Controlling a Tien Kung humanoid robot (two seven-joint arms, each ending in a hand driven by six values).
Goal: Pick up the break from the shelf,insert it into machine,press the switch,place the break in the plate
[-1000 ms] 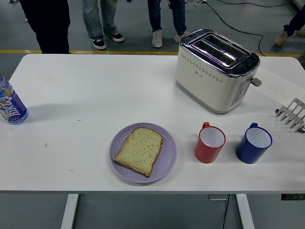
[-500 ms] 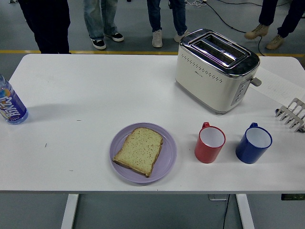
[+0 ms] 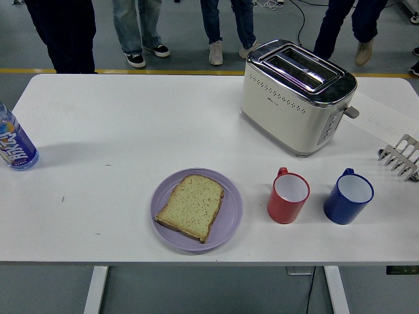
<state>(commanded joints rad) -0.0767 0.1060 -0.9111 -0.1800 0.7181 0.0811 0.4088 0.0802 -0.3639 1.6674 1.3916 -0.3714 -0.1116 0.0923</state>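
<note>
A slice of bread [image 3: 191,207] lies flat on the lilac plate [image 3: 231,216] near the table's front edge, left of centre. The cream and chrome toaster [image 3: 294,98] stands at the back right with both slots empty; its lever [image 3: 353,112] sticks out on the right end. A grey wire shelf rack [image 3: 401,157] shows at the right edge, partly cut off, with no bread visible in it. Neither of my hands is in the picture.
A red mug [image 3: 288,195] and a blue mug [image 3: 348,196] stand right of the plate. A blue-labelled bottle [image 3: 14,142] is at the far left edge. A paper sheet [image 3: 386,118] lies behind the rack. Several people's legs stand beyond the table's far side.
Nothing on the table has moved. A person in dark trousers behind the toaster has walked leftward along the far side.
</note>
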